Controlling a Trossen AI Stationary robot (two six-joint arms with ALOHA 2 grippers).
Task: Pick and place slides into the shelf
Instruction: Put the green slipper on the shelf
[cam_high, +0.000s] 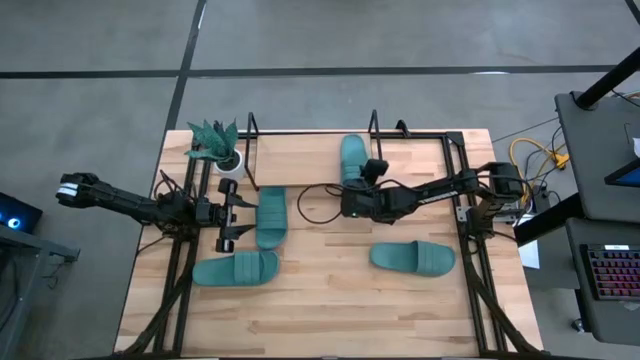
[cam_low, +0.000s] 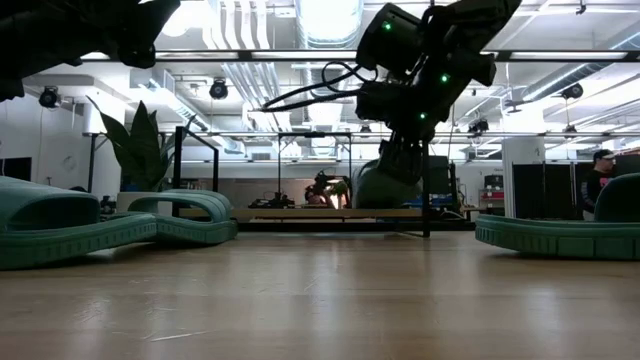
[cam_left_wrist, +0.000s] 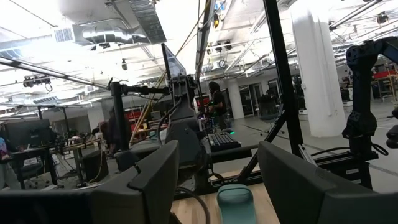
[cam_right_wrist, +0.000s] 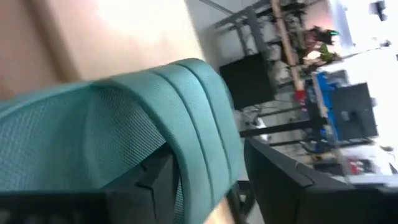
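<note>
Four teal slides are in view. One slide (cam_high: 352, 155) is on the shelf (cam_high: 420, 158), a light board in a black wire frame at the table's far side, with my right gripper (cam_high: 358, 186) opening at it. My left gripper (cam_high: 238, 213) is open and level above the table, with the end of a second slide (cam_high: 271, 217) (cam_left_wrist: 236, 203) ahead between its fingers; it touches nothing. A third slide (cam_high: 235, 269) and a fourth (cam_high: 412, 258) lie flat on their soles on the tabletop. My right gripper is letting go of the slide's broad strap (cam_right_wrist: 186, 124). One finger (cam_right_wrist: 155, 183) is under the strap inside the slide and the other finger (cam_right_wrist: 280, 180) is outside it. In the low view the slide (cam_low: 385, 185) stands tilted, its lower end down at the shelf board (cam_low: 300, 214).
A small potted plant (cam_high: 218, 145) stands at the shelf's left end, close to my left arm. Black wire uprights (cam_high: 374, 125) rise from the shelf's far edge. Bare tabletop (cam_high: 330, 310) lies toward the near edge. A person (cam_low: 603, 180) stands far off in the room.
</note>
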